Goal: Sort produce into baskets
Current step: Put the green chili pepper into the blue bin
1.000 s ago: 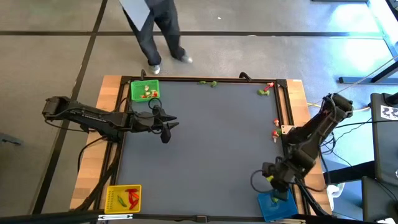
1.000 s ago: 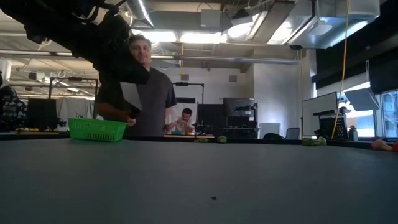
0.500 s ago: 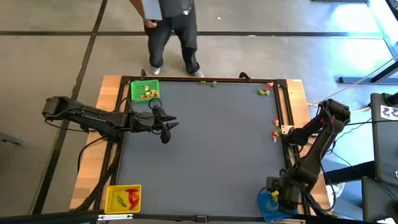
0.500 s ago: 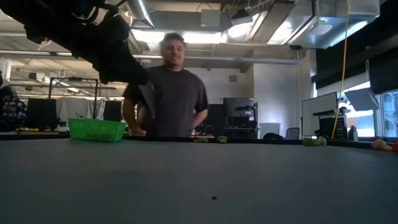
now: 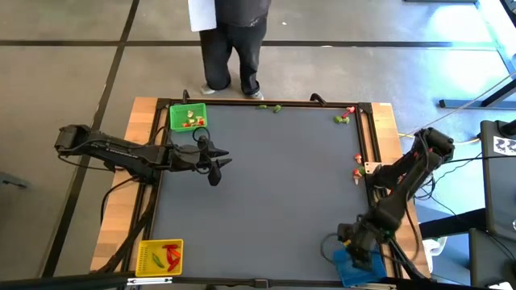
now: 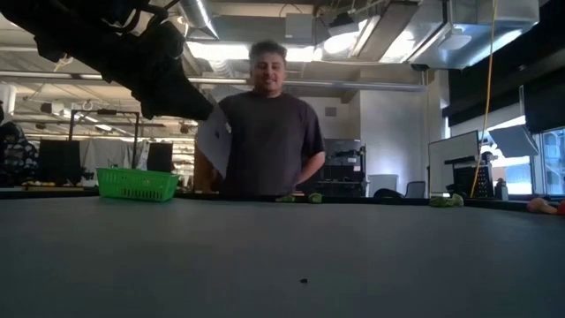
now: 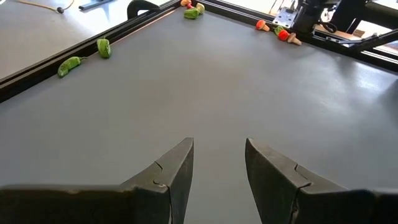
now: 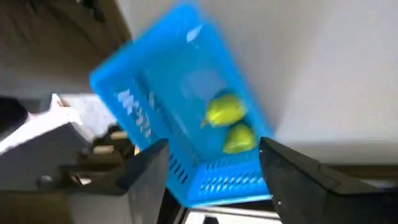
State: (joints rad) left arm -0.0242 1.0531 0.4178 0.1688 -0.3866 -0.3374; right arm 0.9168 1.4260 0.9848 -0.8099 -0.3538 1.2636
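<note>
The blue basket [image 5: 360, 268] stands at the table's near right corner. Two yellow-green pieces of produce [image 8: 227, 109] lie inside it. My right gripper [image 8: 214, 180] hangs open just above the basket [image 8: 180, 93], pointing down, with nothing between its fingers. My left gripper [image 5: 214, 163] waits open above the table's left half, near the green basket [image 5: 188, 117], which holds a few pieces. The yellow basket [image 5: 161, 256] sits at the near left corner with red and green pieces in it. Loose produce lies along the far edge [image 5: 271, 106] and the right edge [image 5: 356, 166].
A person [image 6: 265, 132] stands just beyond the table's far edge, holding a white sheet. A black frame rail [image 5: 367, 145] runs around the grey mat. More loose pieces lie at the far right corner [image 5: 345, 116]. The mat's middle [image 5: 282, 185] is bare.
My right gripper has gone toward the table's near edge and down over the blue basket, then opened. The yellow-green piece it carried now lies in the basket. The person beyond the far edge has stepped toward the right.
</note>
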